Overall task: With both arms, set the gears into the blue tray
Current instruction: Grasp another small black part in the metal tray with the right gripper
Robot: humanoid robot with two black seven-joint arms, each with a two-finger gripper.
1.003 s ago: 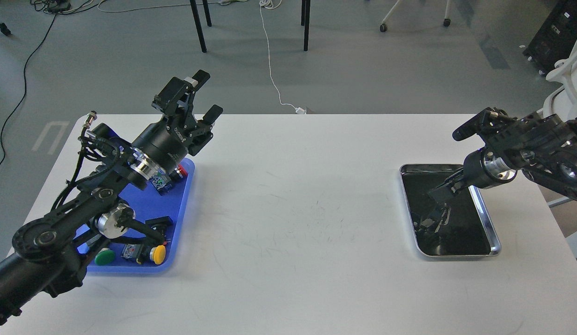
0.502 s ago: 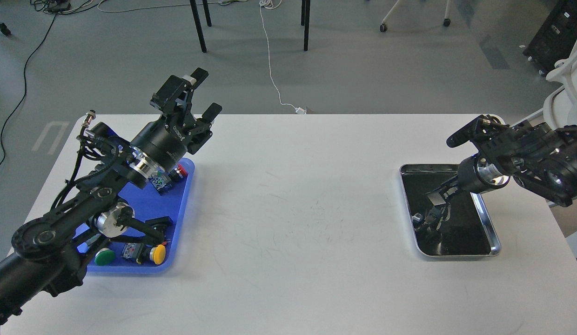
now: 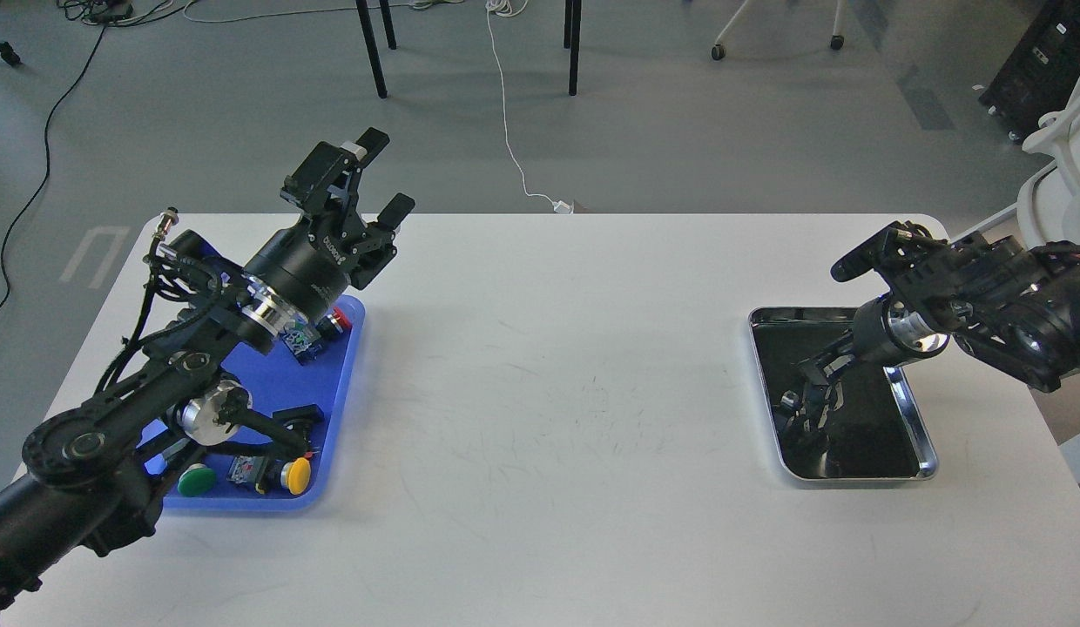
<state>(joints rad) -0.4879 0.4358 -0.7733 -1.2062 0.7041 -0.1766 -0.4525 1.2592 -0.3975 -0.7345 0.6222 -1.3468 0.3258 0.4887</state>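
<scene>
Right gripper [image 3: 808, 389] reaching down into silver tray [image 3: 919, 431], presumably for gears; jaw state cannot be told against dark bottom, gears not discernible there. Left gripper [image 3: 376, 179] hanging raised beyond blue tray [image 3: 344, 383], jaws spread, holding nothing, likely awaiting its turn.

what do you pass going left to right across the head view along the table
green push-button → yellow push-button → left end effector → bare white table → silver tray → right arm's silver wrist ring
</scene>
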